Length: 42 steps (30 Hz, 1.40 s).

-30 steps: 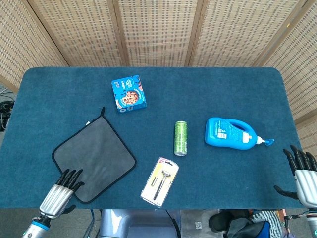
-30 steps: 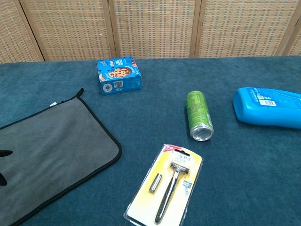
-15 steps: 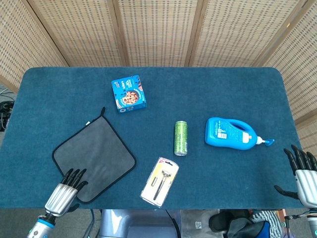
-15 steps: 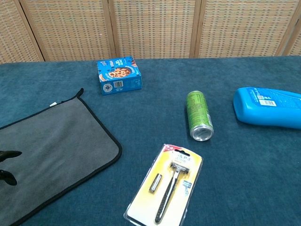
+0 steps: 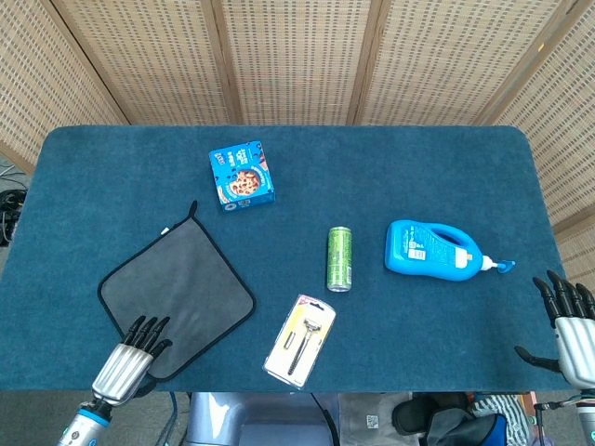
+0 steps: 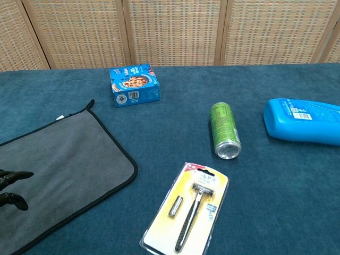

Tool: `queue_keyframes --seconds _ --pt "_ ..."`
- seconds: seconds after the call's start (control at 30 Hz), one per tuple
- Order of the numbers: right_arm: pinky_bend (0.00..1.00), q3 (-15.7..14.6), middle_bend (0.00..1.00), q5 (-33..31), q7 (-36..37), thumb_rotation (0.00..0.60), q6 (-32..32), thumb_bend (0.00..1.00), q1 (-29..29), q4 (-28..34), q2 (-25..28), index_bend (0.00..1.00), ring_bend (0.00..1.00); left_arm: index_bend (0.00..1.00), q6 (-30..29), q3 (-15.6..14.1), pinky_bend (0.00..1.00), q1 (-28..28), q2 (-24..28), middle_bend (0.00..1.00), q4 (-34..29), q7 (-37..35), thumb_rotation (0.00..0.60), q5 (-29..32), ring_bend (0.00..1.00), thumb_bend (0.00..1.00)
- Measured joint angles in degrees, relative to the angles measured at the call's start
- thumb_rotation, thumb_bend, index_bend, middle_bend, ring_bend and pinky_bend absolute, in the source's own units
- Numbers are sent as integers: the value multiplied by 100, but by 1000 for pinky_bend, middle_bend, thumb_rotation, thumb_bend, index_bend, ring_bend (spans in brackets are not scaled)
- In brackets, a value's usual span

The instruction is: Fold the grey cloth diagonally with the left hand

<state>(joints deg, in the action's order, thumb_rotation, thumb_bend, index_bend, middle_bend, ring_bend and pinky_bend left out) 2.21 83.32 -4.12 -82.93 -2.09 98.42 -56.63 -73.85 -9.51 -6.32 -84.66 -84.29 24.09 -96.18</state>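
The grey cloth (image 5: 177,288) with black trim lies flat on the blue table, one corner pointing toward me; it fills the left of the chest view as the cloth (image 6: 58,170). My left hand (image 5: 130,358) rests on the cloth's near corner with its fingers spread and nothing in them. Only the dark fingertips (image 6: 13,187) show at the left edge of the chest view. My right hand (image 5: 569,325) stands open off the table's right front corner, holding nothing.
A blue cookie box (image 5: 242,174) sits behind the cloth. A green can (image 5: 338,258) lies on its side mid-table, a blue detergent bottle (image 5: 432,251) to its right. A packaged razor (image 5: 299,339) lies near the front edge, right of the cloth.
My left hand has slid to the right, over the cloth's near corner; more of its fingertips show in the chest view. The cloth and right hand are unmoved.
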Motion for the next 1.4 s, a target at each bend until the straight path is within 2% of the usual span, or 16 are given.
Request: queue_keyframes --seconds 0.67,0.8,1.07,1.4 --pt "0 30 0 8 57 600 -70 0 22 -25 -22 0 0 270 109 22 0 -54 -153 0 93 172 600 83 0 190" --pt "0 39 0 1 53 600 -63 0 15 -20 -21 0 0 270 108 36 0 -68 -162 0 90 179 600 90 0 295" --pt "0 24 0 17 63 600 -77 0 31 -29 -29 0 0 283 48 30 0 -69 -175 0 96 141 600 54 0 382" --pt "0 37 0 13 71 600 -70 0 22 -28 -24 0 0 319 44 21 0 -90 -192 0 97 113 600 32 0 394"
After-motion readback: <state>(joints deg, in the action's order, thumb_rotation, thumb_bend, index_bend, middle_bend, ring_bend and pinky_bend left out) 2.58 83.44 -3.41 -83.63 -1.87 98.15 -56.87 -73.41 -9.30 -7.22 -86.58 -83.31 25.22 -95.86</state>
